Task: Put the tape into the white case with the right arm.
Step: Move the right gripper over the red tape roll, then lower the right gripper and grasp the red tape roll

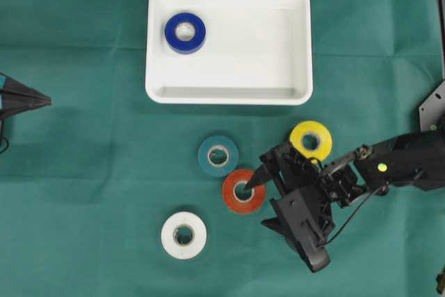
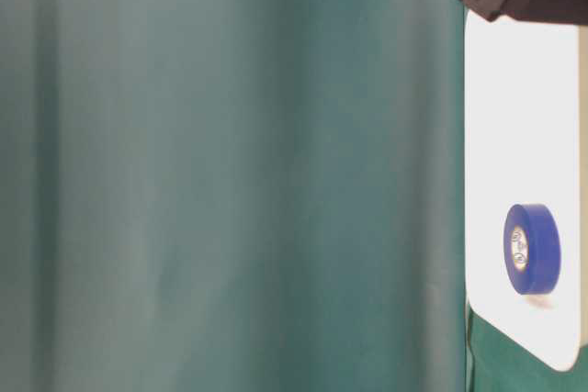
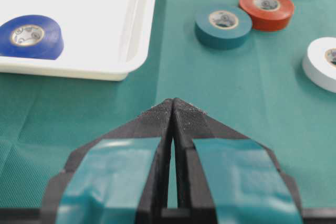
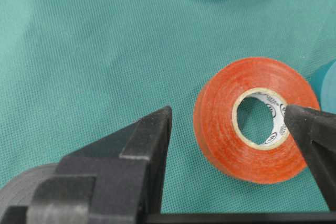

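Right tool [image 4: 231, 129] spread wide, still above the red tape [image 4: 254, 119]: one finger over it near the hole's edge, the other off its side, set up to pinch. The red tape lies flat on the tabletop [image 1: 83, 172], outside the white case [image 1: 229, 92]. Overhead shows that gap; wrist view shows it too. Left tool [image 3: 173, 109] closed, idle.

A teal-green cloth [image 1: 83, 172] covers the tabletop from edge to edge (its fine weave shows in the close views). One faint fold line crosses it parallel to the far edge, and softer creases lie toward the near-left corner.
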`<action>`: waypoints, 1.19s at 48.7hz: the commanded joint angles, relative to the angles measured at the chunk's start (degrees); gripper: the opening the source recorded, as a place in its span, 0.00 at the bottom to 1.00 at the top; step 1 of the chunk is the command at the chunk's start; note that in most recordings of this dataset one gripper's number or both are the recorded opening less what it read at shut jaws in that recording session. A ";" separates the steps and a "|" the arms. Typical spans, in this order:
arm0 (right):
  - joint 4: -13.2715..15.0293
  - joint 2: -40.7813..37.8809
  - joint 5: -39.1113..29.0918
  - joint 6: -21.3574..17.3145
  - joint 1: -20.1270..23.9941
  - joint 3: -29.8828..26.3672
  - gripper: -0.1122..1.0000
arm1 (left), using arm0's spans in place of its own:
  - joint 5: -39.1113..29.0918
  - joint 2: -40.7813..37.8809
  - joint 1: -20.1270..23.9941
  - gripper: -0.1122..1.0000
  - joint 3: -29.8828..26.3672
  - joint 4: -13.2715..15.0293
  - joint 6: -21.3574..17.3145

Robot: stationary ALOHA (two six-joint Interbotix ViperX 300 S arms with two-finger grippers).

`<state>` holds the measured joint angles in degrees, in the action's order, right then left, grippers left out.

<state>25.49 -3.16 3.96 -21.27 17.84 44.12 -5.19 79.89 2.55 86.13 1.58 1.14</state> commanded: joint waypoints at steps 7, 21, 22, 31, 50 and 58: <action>0.18 -2.46 -0.09 -0.18 0.18 -1.67 0.66 | 0.53 -0.53 0.09 0.11 -0.70 0.00 0.00; 0.18 -5.71 -0.18 -0.18 0.18 -3.08 0.66 | 0.53 -0.53 0.09 0.11 -0.70 0.00 0.00; 0.18 -5.71 -0.18 -0.18 0.18 -3.16 0.66 | 0.62 -0.53 0.09 0.11 -0.70 0.00 0.09; 0.09 -6.15 -0.53 -0.26 0.18 -3.34 0.65 | 0.62 -0.53 0.09 0.11 -0.70 0.00 0.00; 0.18 -6.24 -3.08 -0.53 0.18 -4.48 0.49 | 0.53 -0.53 0.09 0.11 -0.70 0.00 0.00; 0.18 -6.24 -3.43 -0.62 0.18 -5.10 0.19 | 0.53 -0.53 0.18 0.11 -0.62 0.00 0.00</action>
<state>25.58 -10.02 0.62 -21.71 18.19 40.17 -5.10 79.89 2.55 86.13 1.58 1.23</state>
